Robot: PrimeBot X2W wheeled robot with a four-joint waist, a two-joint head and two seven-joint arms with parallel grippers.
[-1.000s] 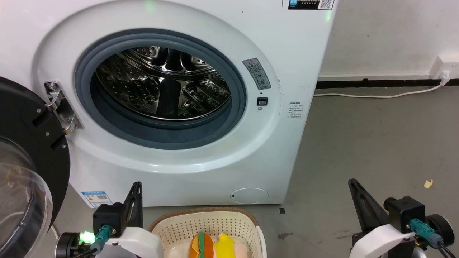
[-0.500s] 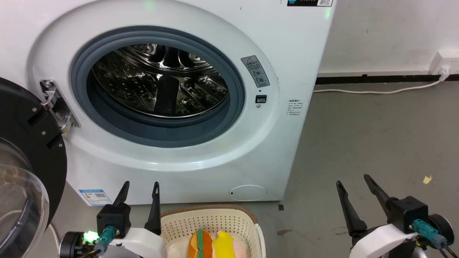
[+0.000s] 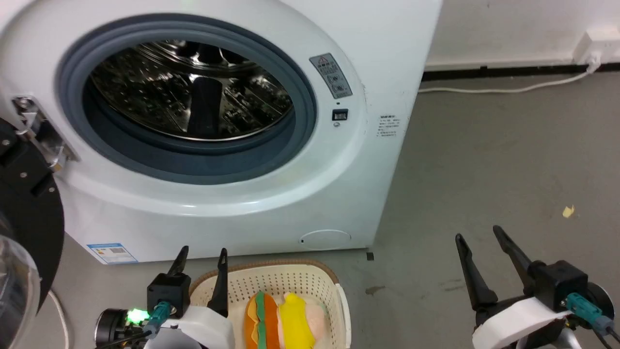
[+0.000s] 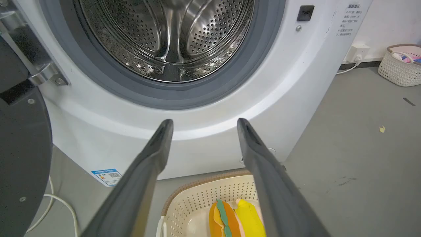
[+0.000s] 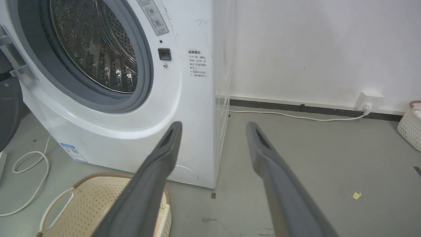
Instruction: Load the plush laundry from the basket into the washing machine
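left claw (image 3: 203, 250): long dark fingers spread, empty, at the left edge of the small cream-white perforated plastic basket with a brown woven rim (image 3: 271, 265).
right claw (image 3: 477, 232): spread, empty, over grey floor (image 3: 484, 160), well apart.
toy: orange-and-yellow, green-striped plush laundry (image 3: 276, 322) lies in the basket, just before the large white front-loading washing machine (image 3: 290, 194).
step: likely the reach; straddle the toy's middle, clear of the wall, pinch deep.

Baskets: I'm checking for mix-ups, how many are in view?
2. The near basket lies before the washing machine, holding the plush laundry; the far basket stands by the wall near the socket. Others may be hidden.
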